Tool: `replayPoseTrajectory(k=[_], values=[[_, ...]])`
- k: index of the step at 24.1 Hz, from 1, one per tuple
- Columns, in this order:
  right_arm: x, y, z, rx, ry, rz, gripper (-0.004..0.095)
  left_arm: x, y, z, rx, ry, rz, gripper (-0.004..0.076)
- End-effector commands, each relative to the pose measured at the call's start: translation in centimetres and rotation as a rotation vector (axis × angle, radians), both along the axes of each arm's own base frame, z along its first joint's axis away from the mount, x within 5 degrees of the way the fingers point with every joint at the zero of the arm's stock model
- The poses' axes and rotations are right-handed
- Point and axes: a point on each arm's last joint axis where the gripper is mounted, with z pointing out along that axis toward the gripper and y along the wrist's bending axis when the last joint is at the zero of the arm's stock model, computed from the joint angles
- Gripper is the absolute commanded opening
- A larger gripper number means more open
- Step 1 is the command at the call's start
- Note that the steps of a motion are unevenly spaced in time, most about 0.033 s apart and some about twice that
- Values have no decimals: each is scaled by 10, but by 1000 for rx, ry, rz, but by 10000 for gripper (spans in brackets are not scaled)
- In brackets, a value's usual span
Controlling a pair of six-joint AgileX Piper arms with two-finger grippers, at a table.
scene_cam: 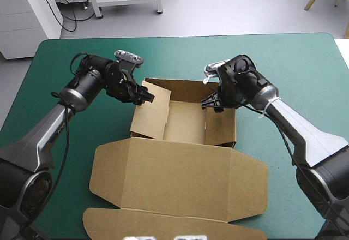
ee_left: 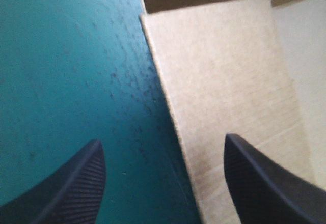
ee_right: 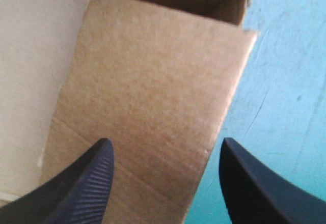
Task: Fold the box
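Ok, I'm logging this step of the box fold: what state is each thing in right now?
box, open tray, walls up
lid, lying flat, toward the robot
left tool, open, above the outer edge of the left wall
right tool, open, above the outer edge of the right wall

Silver-grey arms (scene_cam: pixel 52 128) — black wrists (scene_cam: pixel 95 79), ribbed jaws (fin-shaped)

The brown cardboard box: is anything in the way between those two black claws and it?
Nothing visible. The open left gripper and the open right gripper each hover above a raised edge of the brown cardboard box on the teal-green table cover. No other object lies between.
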Motion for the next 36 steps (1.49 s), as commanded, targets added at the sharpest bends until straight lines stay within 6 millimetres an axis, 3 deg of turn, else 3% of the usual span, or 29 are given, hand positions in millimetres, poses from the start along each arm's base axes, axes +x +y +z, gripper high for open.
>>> replayPoseTrajectory(k=[1, 6, 13, 18, 20, 23, 24, 31, 33, 36], values=[[-4, -6, 51, 52, -157, 8, 567, -9, 4, 55, -48, -113, -1, 471], [-9, -14, 73, 17, -239, 34, 567, -18, 8, 98, -59, -152, 0, 384], [-14, -16, 78, 41, -246, 24, 566, -51, 23, 170, -104, -337, -36, -10], [-15, -16, 64, 55, -198, -29, 567, -91, 39, 196, -105, -430, -79, -10], [-14, -18, 53, 88, -143, -67, 567, -118, 51, 202, -96, -457, -95, -10], [-13, -18, 34, 140, -53, -117, 566, -157, 68, 190, -79, -445, -111, -10], [-13, -18, 31, 141, -47, -128, 566, -161, 70, 187, -78, -442, -111, -10], [0, -4, -6, 151, 81, -127, 537, -221, 95, 108, -50, -417, -135, -10], [2, -2, -10, 152, 95, -119, 442, -234, 101, 82, -39, -385, -137, -10], [2, -2, -11, 142, 96, -95, 186, -249, 107, 49, -27, -351, -139, -10]])
